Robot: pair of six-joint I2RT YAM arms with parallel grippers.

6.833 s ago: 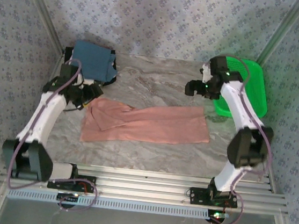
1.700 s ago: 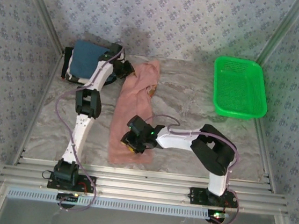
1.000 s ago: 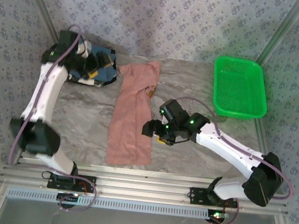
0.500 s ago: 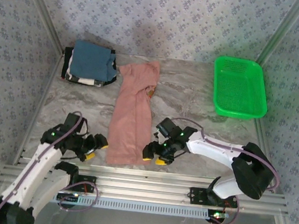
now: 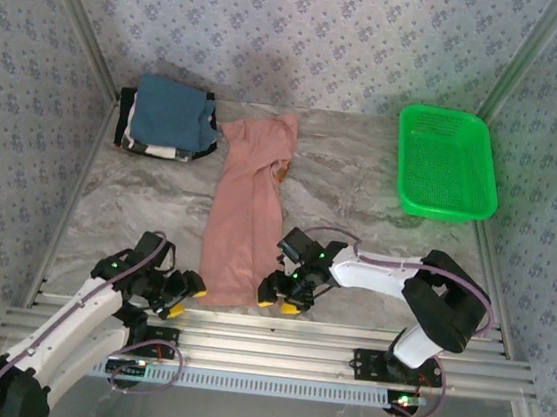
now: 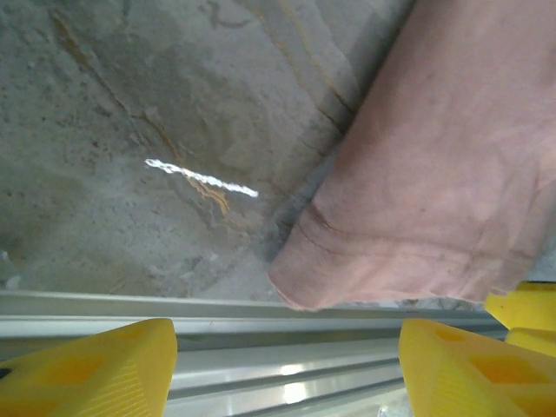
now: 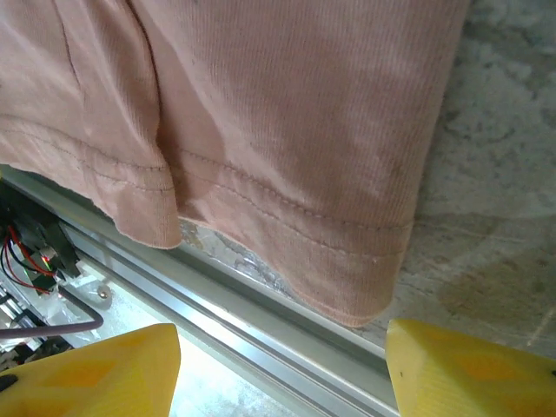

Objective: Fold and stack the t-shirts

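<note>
Salmon-pink t-shirt (image 5: 243, 215) lies as a long narrow strip down the counter (image 5: 379, 210), hem (image 5: 223, 298) at the near edge. The folded stack (image 5: 168, 120) sits far left, right beside the shirt's top end. Top view: left claw (image 5: 180, 293) is just beside the hem's left corner, right claw (image 5: 276, 297) at the right corner. Left wrist view: left claw (image 6: 282, 369) is spread wide and empty, hem corner ahead of it, aluminium rail (image 6: 261, 304) below. Right wrist view: right claw (image 7: 278, 373) is also wide and empty, with doubled cloth layers above the gap. Next, I'd slide the lower fingers under every layer at both corners, pinch simultaneously, lift level and carry the hem toward the collar. Risk: snagging the rail or catching only one layer.
</note>
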